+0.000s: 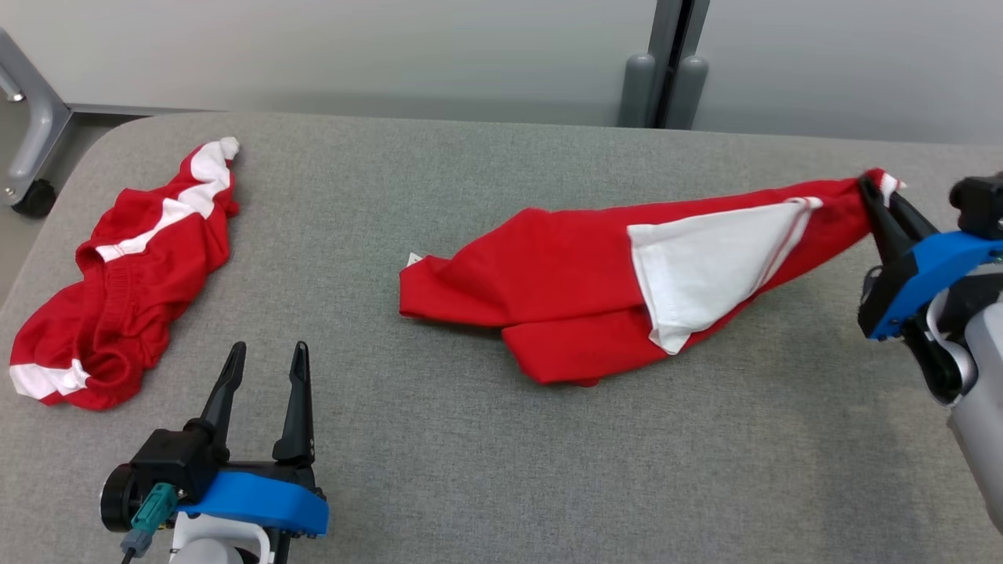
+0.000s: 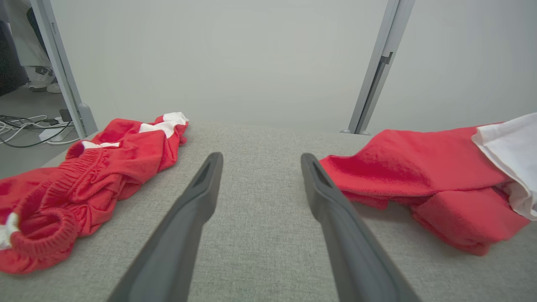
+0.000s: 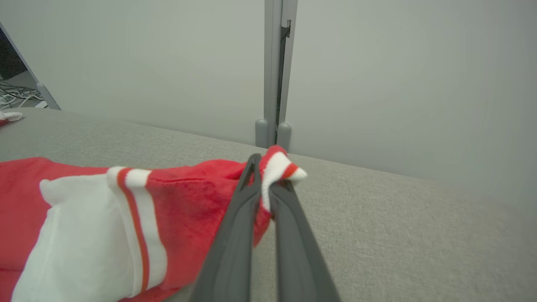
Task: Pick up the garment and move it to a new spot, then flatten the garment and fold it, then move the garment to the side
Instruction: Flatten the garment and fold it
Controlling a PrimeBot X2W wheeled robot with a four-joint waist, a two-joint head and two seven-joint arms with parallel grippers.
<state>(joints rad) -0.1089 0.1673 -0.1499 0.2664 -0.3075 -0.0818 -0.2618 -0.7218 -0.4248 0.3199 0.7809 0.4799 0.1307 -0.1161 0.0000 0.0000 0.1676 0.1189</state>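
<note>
1 grey fabric table top (image 1: 486,470); 2 garments; 2 grippers.
Item 1, red garment with a white panel (image 1: 564,290): lies stretched across the centre-right of the table top, its far right end lifted. Item 2, crumpled red garment with white stripes and an elastic waistband (image 1: 117,290): heaped at the table's left edge, well apart from item 1. Right gripper (image 1: 874,188): jaws pressed together on the end of the red garment with a white panel; the right wrist view alone shows that pinched tip as a white cuff with 1 red stripe. Left gripper (image 1: 269,348): jaws spread wide, holding nothing, low over bare table between the 2 garments. The wrist views alone show floor cables (image 2: 25,126); the head view, 1 black caster (image 1: 31,197).
</note>
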